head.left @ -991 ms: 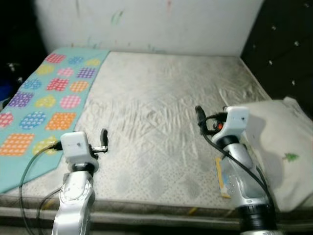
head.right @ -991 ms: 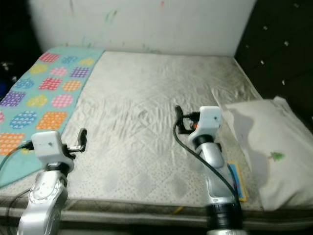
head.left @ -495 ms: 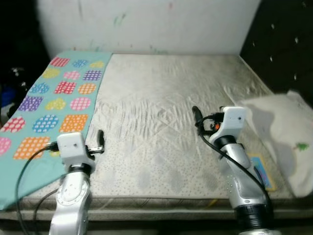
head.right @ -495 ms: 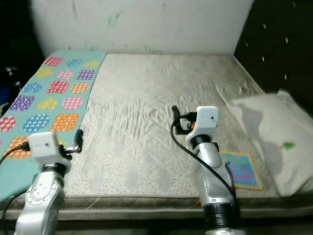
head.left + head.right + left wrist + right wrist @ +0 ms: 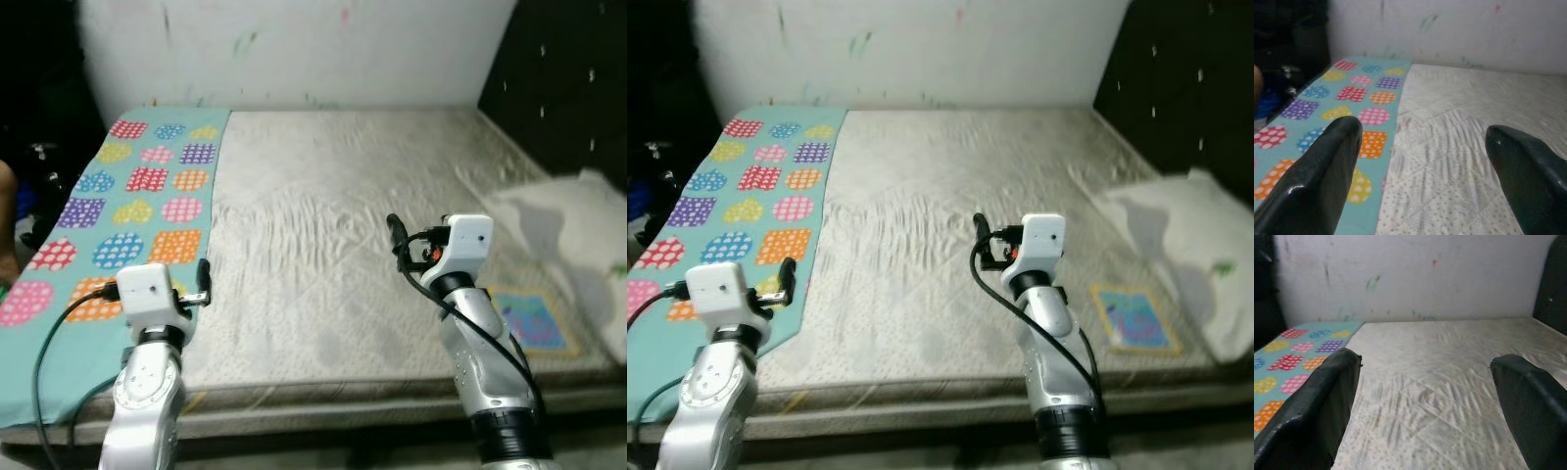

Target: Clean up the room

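Note:
A bare grey quilted mattress fills the middle of the eye views. Along its left side lies a teal blanket with coloured dotted patches. At the right edge a white pillow rests, and a small colourful book lies flat in front of it. My left gripper is held high over the blanket's near edge, open and empty. Over the mattress front, left of the book, my right gripper hovers, open and empty. Each wrist view looks between two wide-apart black fingers toward the wall.
A white scuffed wall backs the bed. A dark tufted headboard rises at the right. Dark clutter sits on the floor to the left of the bed. The mattress front edge runs just before my arms.
The camera has swung and pulled back, so the whole scene has shifted. The pillow has moved to the right and the colourful book beside it lies uncovered. Both grippers keep their pose.

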Tool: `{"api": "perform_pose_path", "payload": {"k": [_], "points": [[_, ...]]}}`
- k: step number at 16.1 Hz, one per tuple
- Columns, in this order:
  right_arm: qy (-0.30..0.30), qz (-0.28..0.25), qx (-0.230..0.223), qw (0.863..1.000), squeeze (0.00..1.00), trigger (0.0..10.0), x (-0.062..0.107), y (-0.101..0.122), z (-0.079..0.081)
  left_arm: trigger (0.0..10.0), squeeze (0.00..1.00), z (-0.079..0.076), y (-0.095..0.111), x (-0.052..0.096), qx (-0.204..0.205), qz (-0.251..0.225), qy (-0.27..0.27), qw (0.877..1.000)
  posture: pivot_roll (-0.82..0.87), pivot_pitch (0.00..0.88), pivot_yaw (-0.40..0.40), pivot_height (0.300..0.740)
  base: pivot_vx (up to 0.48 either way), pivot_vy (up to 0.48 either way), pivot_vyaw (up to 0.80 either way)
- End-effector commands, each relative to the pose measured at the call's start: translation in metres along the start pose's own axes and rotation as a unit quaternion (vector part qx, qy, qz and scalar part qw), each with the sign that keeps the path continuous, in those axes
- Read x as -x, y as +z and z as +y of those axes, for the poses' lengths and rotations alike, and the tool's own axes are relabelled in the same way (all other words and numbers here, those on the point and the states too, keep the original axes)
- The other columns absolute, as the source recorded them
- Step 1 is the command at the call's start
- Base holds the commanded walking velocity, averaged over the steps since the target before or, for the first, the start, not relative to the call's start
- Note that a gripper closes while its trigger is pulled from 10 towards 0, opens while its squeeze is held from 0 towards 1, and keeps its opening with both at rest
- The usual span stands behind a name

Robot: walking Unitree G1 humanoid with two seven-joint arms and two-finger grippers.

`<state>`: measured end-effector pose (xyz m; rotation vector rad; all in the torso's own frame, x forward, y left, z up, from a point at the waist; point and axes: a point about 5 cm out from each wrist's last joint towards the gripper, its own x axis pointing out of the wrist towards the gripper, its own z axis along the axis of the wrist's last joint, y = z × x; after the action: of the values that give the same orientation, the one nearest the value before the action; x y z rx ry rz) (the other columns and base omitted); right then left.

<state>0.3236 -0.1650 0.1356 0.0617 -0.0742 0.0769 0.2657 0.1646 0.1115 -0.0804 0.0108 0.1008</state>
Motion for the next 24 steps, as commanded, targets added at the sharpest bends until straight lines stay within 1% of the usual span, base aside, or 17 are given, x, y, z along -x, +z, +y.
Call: {"api": "perform_pose_path", "payload": {"k": [1,2,3,7,9,24], "points": [[0.002,-0.01,-0.003,1.0,0.0,10.0,-0.0027,0.0051,0.0035,10.0,0.0,0.0046,0.001,0.0005,-0.002,0.002,0.002,1.0,-0.03,0.019,0.001,0.74,0.0,0.48,0.0],[0.002,-0.009,-0.003,1.0,0.0,10.0,-0.0026,0.0049,0.0039,10.0,0.0,0.004,0.0007,0.0013,0.001,0.004,-0.003,1.0,-0.03,0.018,0.001,0.74,0.0,0.48,0.0],[0.003,-0.009,-0.003,1.0,0.0,10.0,-0.0026,0.0046,0.0046,10.0,0.0,0.0032,0.002,0.0021,0.0,0.0,-0.009,1.0,-0.03,0.018,0.003,0.74,0.0,0.0,0.0],[0.003,-0.007,-0.004,1.0,0.0,10.0,-0.0017,0.0029,0.0051,10.0,0.0,-0.0019,0.0074,0.0044,0.022,-0.019,-0.043,0.999,-0.03,0.021,0.005,0.74,0.0,0.0,0.0],[0.003,-0.007,-0.004,1.0,0.0,10.0,-0.0014,0.0027,0.0047,10.0,0.0,-0.0025,0.0075,0.0049,0.025,-0.018,-0.047,0.998,-0.03,0.023,0.005,0.74,0.0,0.0,0.0],[0.001,-0.003,-0.001,1.0,0.0,10.0,-0.0001,0.0016,0.0032,10.0,0.0,-0.0047,0.0062,0.0075,0.031,-0.012,-0.058,0.998,-0.04,0.031,0.004,0.74,0.31,0.0,0.0]]}}
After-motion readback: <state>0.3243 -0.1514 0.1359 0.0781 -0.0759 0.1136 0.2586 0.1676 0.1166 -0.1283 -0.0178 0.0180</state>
